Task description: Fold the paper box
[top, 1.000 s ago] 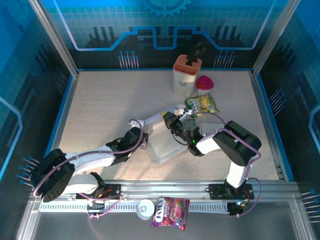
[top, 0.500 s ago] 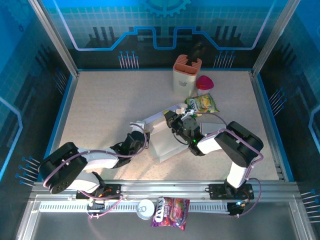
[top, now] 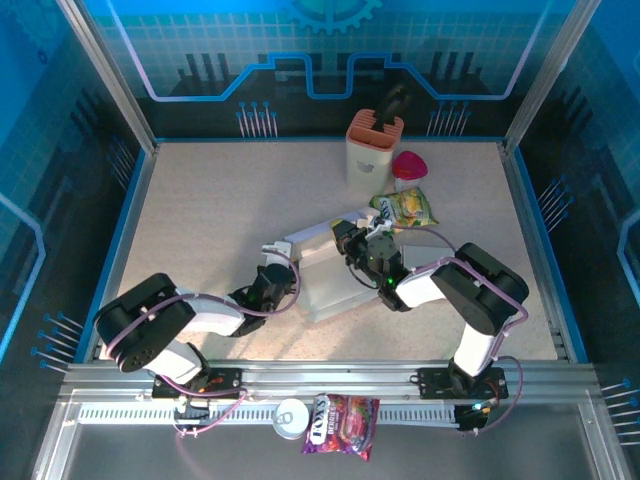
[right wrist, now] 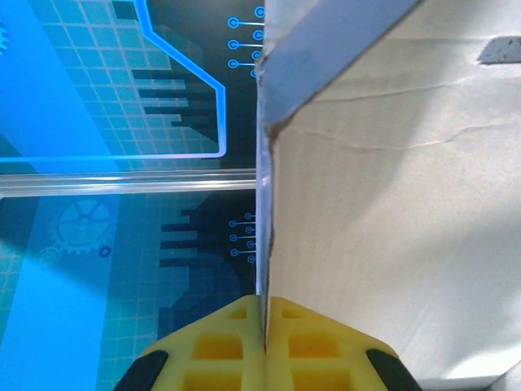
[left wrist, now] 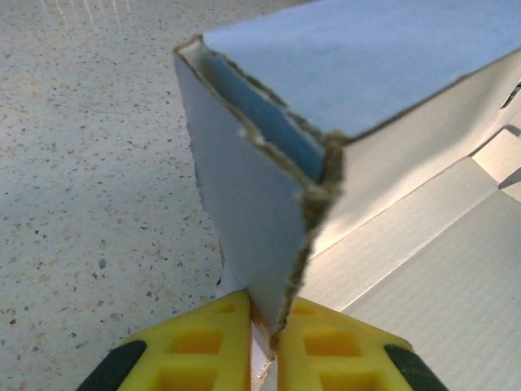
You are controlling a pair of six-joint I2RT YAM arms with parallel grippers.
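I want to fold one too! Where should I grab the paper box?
Pinch the paper box by its thin upright wall, coming at its left end like the left gripper: it stands up, slim enough to pinch.

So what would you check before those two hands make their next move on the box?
1. The left hand grips a box wall: ok.
2. The right hand grips another wall: ok.
3. The box sits flat on the table: cannot tell.
4. The snack bag lies apart from the box: cannot tell.
5. Folding finished: not ok, a flap lies flat.
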